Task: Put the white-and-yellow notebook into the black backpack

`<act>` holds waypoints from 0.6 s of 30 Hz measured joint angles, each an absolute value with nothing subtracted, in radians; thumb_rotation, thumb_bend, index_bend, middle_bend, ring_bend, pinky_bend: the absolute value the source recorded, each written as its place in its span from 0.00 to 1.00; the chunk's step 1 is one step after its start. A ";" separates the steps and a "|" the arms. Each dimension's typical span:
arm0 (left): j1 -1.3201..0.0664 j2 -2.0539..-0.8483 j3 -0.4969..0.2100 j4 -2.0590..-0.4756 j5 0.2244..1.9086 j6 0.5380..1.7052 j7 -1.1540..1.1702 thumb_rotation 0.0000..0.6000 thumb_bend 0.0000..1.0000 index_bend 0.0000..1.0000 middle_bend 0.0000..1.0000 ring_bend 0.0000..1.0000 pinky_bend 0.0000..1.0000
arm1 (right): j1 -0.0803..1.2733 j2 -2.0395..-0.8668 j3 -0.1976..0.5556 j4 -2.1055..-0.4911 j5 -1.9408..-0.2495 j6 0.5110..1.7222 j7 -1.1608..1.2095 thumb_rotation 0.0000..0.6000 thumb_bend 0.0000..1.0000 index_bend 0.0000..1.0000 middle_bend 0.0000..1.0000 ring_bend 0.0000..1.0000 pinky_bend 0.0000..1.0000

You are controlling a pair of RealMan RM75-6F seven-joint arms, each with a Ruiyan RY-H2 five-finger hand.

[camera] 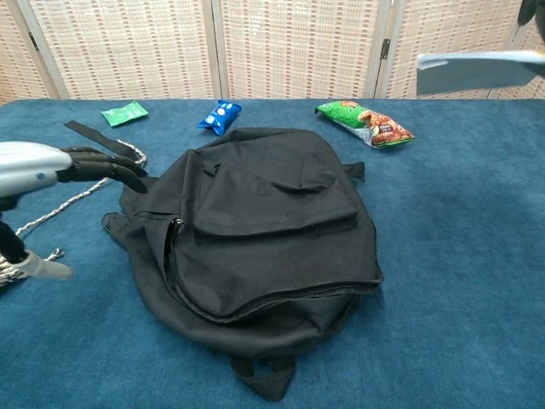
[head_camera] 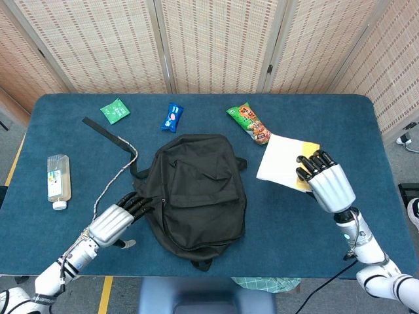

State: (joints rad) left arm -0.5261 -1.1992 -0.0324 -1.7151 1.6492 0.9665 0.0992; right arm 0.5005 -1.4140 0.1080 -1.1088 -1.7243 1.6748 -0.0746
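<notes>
The black backpack (head_camera: 194, 190) (camera: 255, 239) lies flat in the middle of the blue table. My right hand (head_camera: 327, 183) grips the white-and-yellow notebook (head_camera: 283, 160) (camera: 477, 70) and holds it in the air to the right of the backpack; in the chest view the notebook's edge and grey underside show at the top right. My left hand (head_camera: 118, 219) (camera: 60, 166) hovers with fingers spread at the backpack's left edge, its fingertips close to the zipper side. It holds nothing.
A braided rope with a black strap (head_camera: 114, 163) lies left of the backpack. A clear bottle (head_camera: 57, 180) lies at the far left. A green packet (head_camera: 114, 110), a blue packet (head_camera: 172, 116) and a green-red snack bag (head_camera: 251, 123) lie along the far side.
</notes>
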 measured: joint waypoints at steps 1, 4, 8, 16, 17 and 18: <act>-0.535 -1.210 -0.032 -1.716 1.647 0.957 0.104 1.00 0.21 0.21 0.11 0.12 0.04 | 0.499 -1.400 0.110 -1.125 -1.726 1.676 -0.085 1.00 0.45 0.74 0.47 0.53 0.40; -0.564 -1.252 -0.037 -1.711 1.633 0.929 0.117 1.00 0.21 0.21 0.11 0.12 0.04 | 0.493 -1.365 0.118 -1.169 -1.728 1.678 -0.108 1.00 0.45 0.74 0.47 0.53 0.40; -0.600 -1.303 -0.050 -1.698 1.597 0.887 0.135 1.00 0.21 0.22 0.11 0.12 0.03 | 0.484 -1.334 0.126 -1.212 -1.727 1.678 -0.133 1.00 0.45 0.74 0.47 0.53 0.40; -0.655 -1.398 -0.054 -1.680 1.510 0.807 0.213 1.00 0.21 0.22 0.11 0.12 0.02 | 0.469 -1.320 0.128 -1.234 -1.726 1.667 -0.144 1.00 0.45 0.74 0.47 0.53 0.40; -0.659 -1.408 -0.053 -1.678 1.499 0.801 0.220 1.00 0.21 0.22 0.11 0.12 0.02 | 0.468 -1.320 0.128 -1.233 -1.726 1.663 -0.144 1.00 0.45 0.74 0.47 0.53 0.40; -0.664 -1.418 -0.053 -1.677 1.489 0.795 0.226 1.00 0.21 0.22 0.11 0.12 0.02 | 0.467 -1.320 0.128 -1.233 -1.727 1.662 -0.143 1.00 0.45 0.74 0.47 0.53 0.40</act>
